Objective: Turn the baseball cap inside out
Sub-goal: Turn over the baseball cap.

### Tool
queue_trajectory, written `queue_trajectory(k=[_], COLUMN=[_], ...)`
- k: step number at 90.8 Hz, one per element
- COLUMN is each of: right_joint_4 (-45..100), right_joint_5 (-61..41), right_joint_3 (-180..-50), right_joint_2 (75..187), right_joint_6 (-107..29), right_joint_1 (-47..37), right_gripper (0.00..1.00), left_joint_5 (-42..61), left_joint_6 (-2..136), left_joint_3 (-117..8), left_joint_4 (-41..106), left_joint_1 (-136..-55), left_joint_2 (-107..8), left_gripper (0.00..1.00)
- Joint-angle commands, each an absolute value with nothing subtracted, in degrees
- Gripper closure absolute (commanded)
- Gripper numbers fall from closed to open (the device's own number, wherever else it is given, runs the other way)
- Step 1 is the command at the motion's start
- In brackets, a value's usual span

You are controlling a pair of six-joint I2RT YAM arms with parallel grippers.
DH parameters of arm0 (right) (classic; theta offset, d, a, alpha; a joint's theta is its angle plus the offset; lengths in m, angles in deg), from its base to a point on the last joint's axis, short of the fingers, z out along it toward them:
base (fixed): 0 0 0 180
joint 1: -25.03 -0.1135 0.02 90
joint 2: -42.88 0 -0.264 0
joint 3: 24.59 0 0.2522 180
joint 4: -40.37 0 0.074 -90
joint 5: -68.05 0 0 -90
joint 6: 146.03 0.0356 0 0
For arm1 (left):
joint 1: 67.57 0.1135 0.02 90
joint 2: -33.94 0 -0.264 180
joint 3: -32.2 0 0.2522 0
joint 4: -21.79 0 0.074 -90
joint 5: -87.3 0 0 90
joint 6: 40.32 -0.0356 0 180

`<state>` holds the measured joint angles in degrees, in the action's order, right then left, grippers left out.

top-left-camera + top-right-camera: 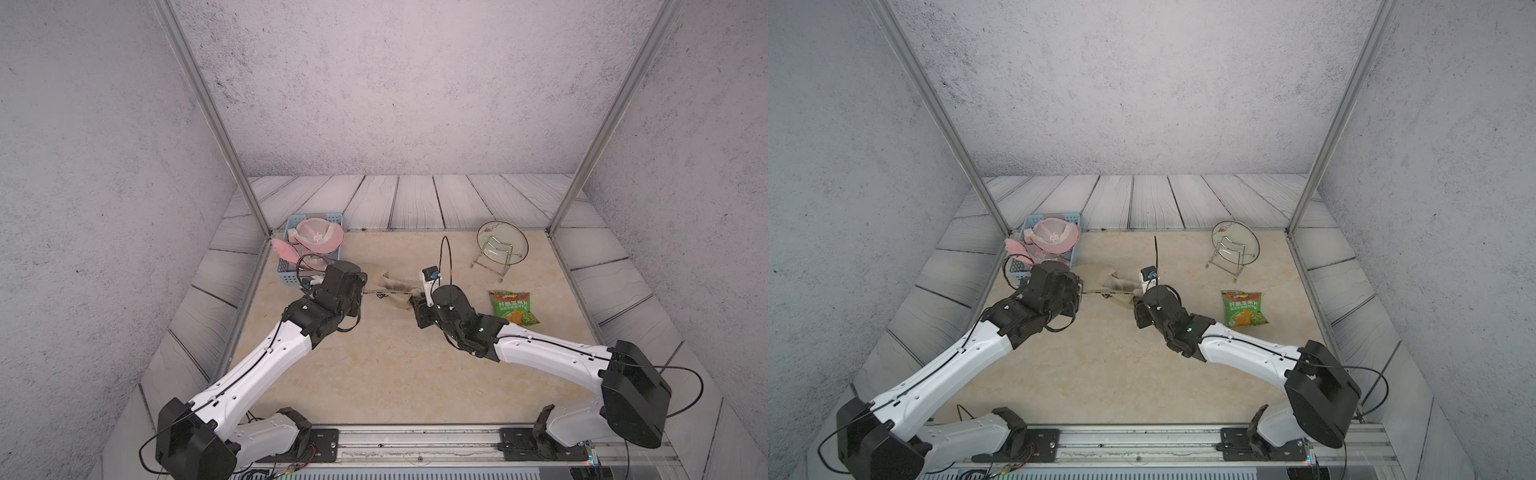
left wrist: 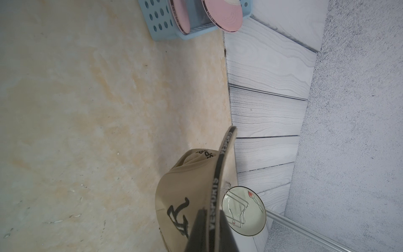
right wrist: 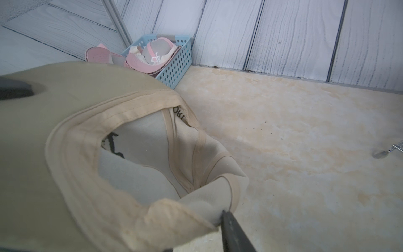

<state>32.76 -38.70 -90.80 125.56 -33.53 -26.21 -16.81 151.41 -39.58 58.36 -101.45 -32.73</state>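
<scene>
One cap (image 1: 393,286) hangs stretched between left and right jaws over the table (image 1: 374,374). Left jaws are clamped on its brim; right jaws straddle the back rim, whether clamped cannot be told. Pulling now could slip that rim free, leaving the crown unturned.
</scene>
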Motion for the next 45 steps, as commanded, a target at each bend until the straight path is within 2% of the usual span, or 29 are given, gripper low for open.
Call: queue_trajectory(k=[1,5,10,25,45], right_joint_4=[30.73,30.39,30.14,32.99,36.51], right_joint_5=[-42.77,-43.4,-44.19,-41.48,-24.76], right_joint_3=[-92.24,-92.58,-92.83,-90.97,-85.53], right_joint_2=[127.79,128.41,129.16,129.24,125.68], right_joint_6=[-32.19,-32.25,-32.72,-36.79,-44.31], right_joint_1=[-26.23,-26.21,-26.21,-25.98,-23.57], right_gripper=[0.6,0.62,0.69,0.99,1.0], left_joint_5=[-16.28,-16.21,-16.38,-17.54,-16.04], left_joint_6=[152.09,152.36,152.3,150.76,142.55], left_joint_3=[-38.99,-39.0,-38.83,-38.89,-41.87], left_joint_4=[56.74,57.25,57.46,58.28,58.94], left_joint_1=[-102.19,-102.24,-102.2,-102.19,-100.99], left_joint_2=[-32.05,-31.98,-31.75,-31.14,-34.12], left_gripper=[1.0,1.0,1.0,1.0,1.0])
